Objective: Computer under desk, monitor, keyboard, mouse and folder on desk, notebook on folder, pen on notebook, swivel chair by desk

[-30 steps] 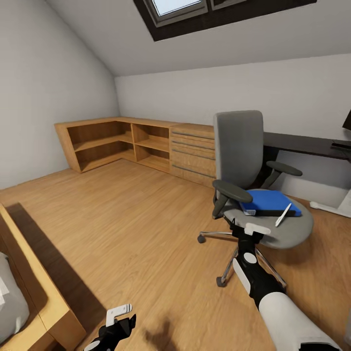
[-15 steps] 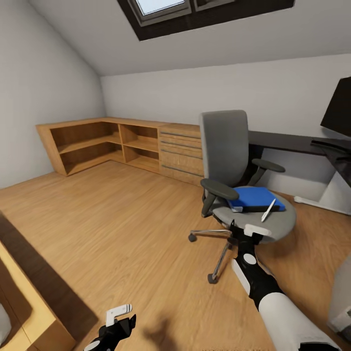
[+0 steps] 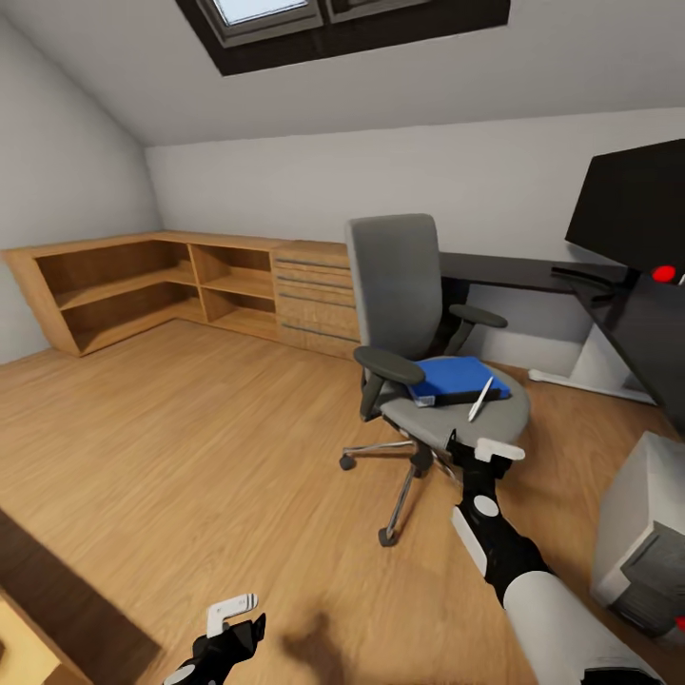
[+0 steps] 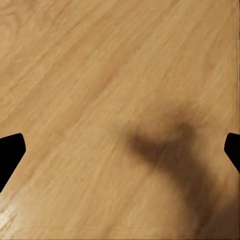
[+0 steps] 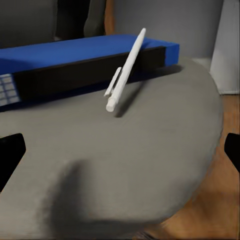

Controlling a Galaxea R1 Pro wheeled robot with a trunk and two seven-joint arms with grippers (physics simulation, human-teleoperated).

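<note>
Folder [image 3: 455, 378] and pen [image 3: 480, 399] are sitting on the chair [image 3: 409, 314] seat, monitor [image 3: 630, 205] is standing on the table [image 3: 533, 271]; right gripper [image 3: 487, 450] is hovering by the seat, jaws wide, holding nothing.

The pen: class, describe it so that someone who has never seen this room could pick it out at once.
Find the grey swivel chair standing on the wooden floor in front of the black desk. On its seat lies a blue folder. The pen is the thin white stick leaning with its upper end on the folder's edge and its lower end on the seat cushion, the only pale, slender thing there.
</note>
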